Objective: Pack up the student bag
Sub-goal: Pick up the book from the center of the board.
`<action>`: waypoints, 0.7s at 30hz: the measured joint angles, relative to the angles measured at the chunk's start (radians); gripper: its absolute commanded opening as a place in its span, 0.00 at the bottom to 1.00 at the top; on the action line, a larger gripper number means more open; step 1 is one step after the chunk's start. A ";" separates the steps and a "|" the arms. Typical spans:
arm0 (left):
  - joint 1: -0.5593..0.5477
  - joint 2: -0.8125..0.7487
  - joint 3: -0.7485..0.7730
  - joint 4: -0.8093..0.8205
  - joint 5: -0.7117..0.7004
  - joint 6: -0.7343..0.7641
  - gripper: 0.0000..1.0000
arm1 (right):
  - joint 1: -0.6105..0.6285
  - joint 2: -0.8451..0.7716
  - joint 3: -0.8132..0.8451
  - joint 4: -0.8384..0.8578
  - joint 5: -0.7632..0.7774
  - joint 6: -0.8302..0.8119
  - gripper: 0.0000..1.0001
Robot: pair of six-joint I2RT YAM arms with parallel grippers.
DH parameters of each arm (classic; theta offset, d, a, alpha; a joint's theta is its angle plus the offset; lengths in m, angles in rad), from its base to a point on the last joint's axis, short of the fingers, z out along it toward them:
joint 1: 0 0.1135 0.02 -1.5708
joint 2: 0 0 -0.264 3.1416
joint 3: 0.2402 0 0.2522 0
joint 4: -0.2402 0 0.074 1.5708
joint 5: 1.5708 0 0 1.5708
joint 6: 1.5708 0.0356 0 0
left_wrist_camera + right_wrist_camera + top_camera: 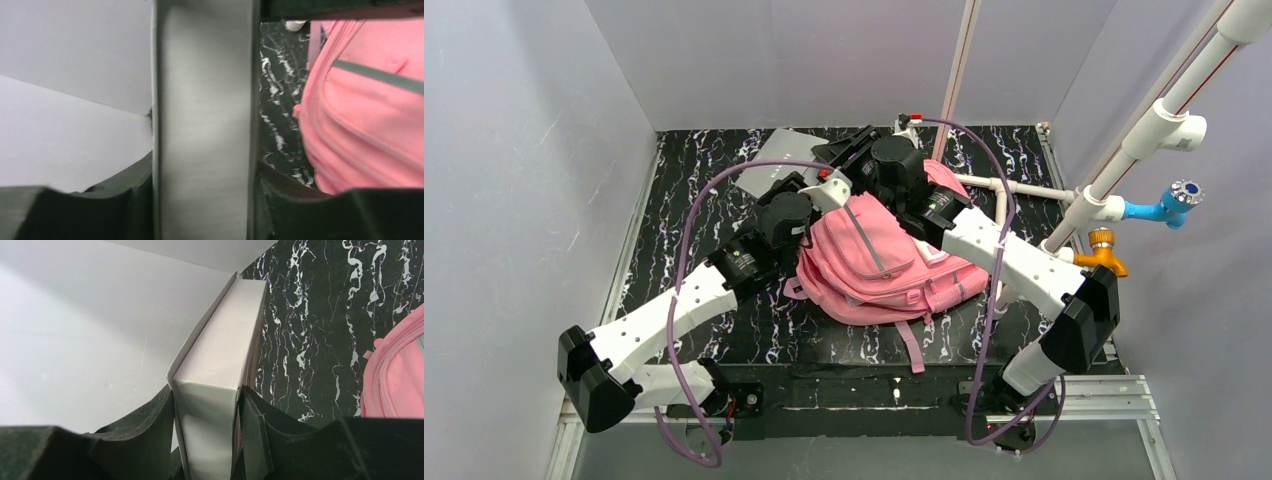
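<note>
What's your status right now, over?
Left gripper, right gripper both clamped on thick grey book. Large pink fabric backpack lying beside, book not yet inside. Nothing blocking seen.

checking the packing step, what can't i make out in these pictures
- bag opening: top view, the right arm lies across its top.
- book cover: wrist views show only edges; top view too small for any print.
- left pincer grip on the book: left wrist view blurred, contact unclear.
</note>
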 measured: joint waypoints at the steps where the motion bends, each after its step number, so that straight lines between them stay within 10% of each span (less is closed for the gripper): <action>1: 0.000 0.000 0.000 0.009 -0.007 0.026 0.22 | -0.002 0.000 0.000 0.004 -0.002 0.004 0.10; 4: -0.004 0.004 0.000 0.017 -0.031 0.055 0.06 | -0.004 0.000 0.001 0.003 -0.007 0.002 0.80; 6: -0.006 0.004 0.000 0.013 -0.033 0.046 0.00 | -0.005 0.000 0.011 -0.012 -0.008 -0.032 0.97; 21: 0.104 -0.143 0.159 -0.383 -0.056 -0.347 0.00 | -0.332 -0.253 -0.025 -0.302 -0.309 -0.777 0.98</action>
